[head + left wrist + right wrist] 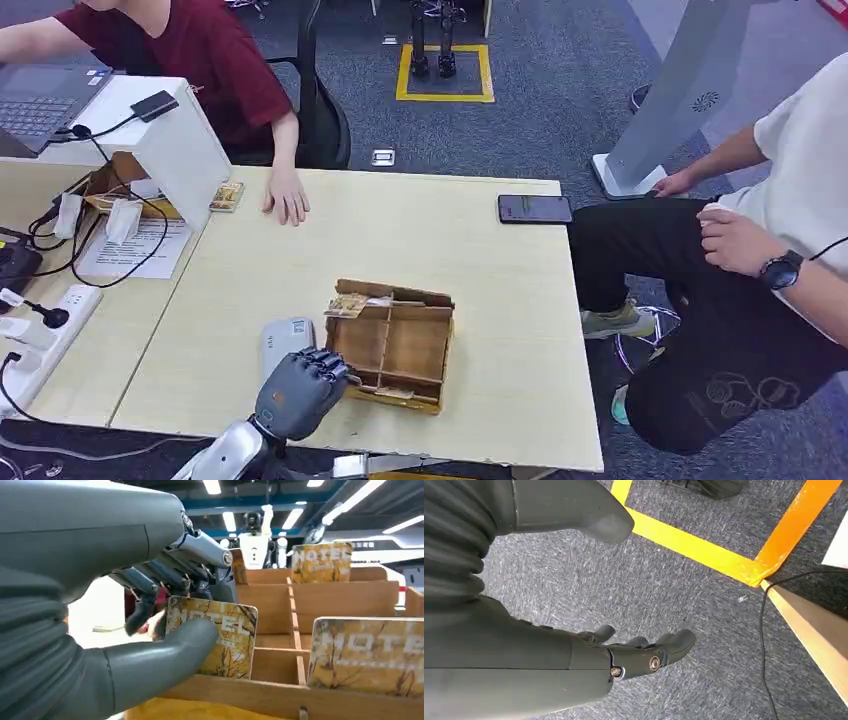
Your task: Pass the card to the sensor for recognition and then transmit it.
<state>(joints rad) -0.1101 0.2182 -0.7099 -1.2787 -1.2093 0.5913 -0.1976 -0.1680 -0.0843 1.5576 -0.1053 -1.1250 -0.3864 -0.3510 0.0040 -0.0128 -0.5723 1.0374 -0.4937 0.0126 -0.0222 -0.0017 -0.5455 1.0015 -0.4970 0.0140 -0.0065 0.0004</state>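
Note:
A wooden card box [400,345] with compartments stands near the table's front edge. My left hand [298,388] is at its near left corner. In the left wrist view that hand [150,605] pinches a yellow "HOTEL" card [227,635] between thumb and fingers, and the card's lower edge is still inside the box [345,597]. Two more hotel cards [367,650] [321,562] stand in other compartments. A grey card sensor [285,340] lies flat on the table just left of the box. My right hand [624,655] hangs over the carpet, fingers apart, holding nothing.
A person in red sits at the far side with a hand [288,200] on the table. Another person [760,250] sits at the right. A black phone [535,209] lies at the far right. A white stand [175,145], cables and a power strip [40,330] crowd the left.

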